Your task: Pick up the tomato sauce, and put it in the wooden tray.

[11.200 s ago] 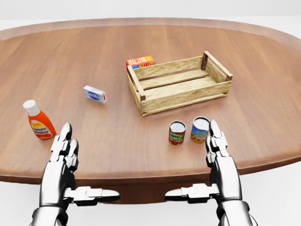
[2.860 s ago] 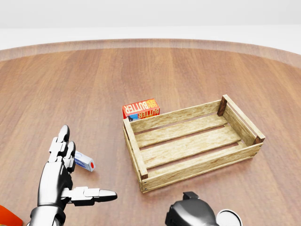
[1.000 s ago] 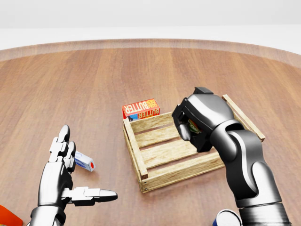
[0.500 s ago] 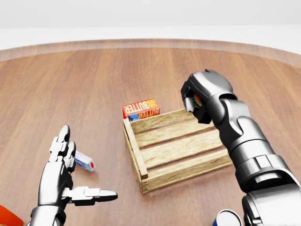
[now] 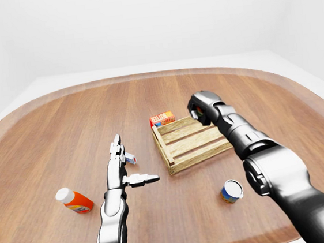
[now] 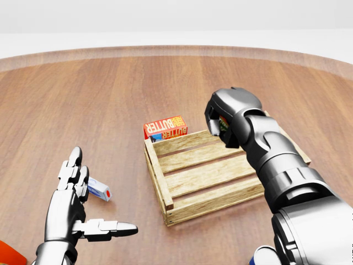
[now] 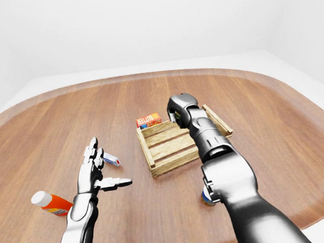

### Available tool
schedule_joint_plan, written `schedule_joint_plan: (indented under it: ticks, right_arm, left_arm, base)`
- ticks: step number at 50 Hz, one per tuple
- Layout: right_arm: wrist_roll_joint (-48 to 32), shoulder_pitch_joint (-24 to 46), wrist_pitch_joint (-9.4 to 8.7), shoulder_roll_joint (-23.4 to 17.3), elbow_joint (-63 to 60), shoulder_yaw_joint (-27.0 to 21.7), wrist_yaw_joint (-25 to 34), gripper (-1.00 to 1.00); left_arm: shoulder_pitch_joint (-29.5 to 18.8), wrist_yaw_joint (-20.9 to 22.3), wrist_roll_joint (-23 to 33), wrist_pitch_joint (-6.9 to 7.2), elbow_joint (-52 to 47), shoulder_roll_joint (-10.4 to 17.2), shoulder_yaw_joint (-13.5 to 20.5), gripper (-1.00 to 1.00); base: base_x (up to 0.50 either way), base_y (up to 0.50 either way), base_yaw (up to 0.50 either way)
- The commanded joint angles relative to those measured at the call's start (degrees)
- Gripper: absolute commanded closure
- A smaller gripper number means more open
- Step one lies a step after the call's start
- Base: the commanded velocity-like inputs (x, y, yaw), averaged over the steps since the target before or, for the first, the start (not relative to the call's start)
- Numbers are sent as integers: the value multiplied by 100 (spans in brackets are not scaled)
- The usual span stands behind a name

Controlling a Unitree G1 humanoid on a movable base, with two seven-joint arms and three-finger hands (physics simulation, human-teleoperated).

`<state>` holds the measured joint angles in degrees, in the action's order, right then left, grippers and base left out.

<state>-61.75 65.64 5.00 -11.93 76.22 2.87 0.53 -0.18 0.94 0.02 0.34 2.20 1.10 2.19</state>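
My right hand (image 6: 222, 128) is shut on the tomato sauce can (image 6: 224, 124); only a sliver of its red and green label shows between the fingers. Hand and can hang over the top right part of the wooden tray (image 6: 159, 174), near its upper rim in the head view. The tray's slatted floor holds nothing that I can see, though my forearm hides its right end. My left hand (image 6: 88, 207) hovers open over the table (image 6: 110, 94) at the lower left, fingers spread, thumb pointing right.
A red butter box (image 6: 165, 127) lies just above the tray's top left corner. A small white and blue box (image 6: 100, 191) sits beside my left hand. An orange sauce bottle (image 5: 75, 201) lies at the lower left, and a blue-labelled can (image 5: 231, 191) stands below the tray.
The head view has closed in on the table. My right hand took the can from below the tray, carried it up over it, and has just shifted slightly left and down. The left hand has held still.
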Motion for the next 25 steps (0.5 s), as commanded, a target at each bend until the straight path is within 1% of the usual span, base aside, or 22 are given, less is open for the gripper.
schedule_joint_plan:
  ticks: [1, 10, 15, 25]
  right_arm:
    - [-298, 14, 0, 128, 204, -35, 85, 100]
    - [-624, -111, 0, 83, 253, -62, -71, 100]
    - [-725, -175, 0, 13, 253, -80, 71, 100]
    - [-827, -202, 0, -28, 256, -96, 112, 100]
  left_arm:
    - [12, 9, -8, -9, -12, -1, -2, -100]
    - [12, 7, -8, 3, -23, -2, -3, -100]
    - [10, 8, -19, 18, -31, -5, -1, -100]
    - [16, 8, -25, 18, -36, -7, -2, -100]
  base:
    - [0, 0, 0]
    - [0, 0, 0]
    - [0, 0, 0]
    - [0, 0, 0]
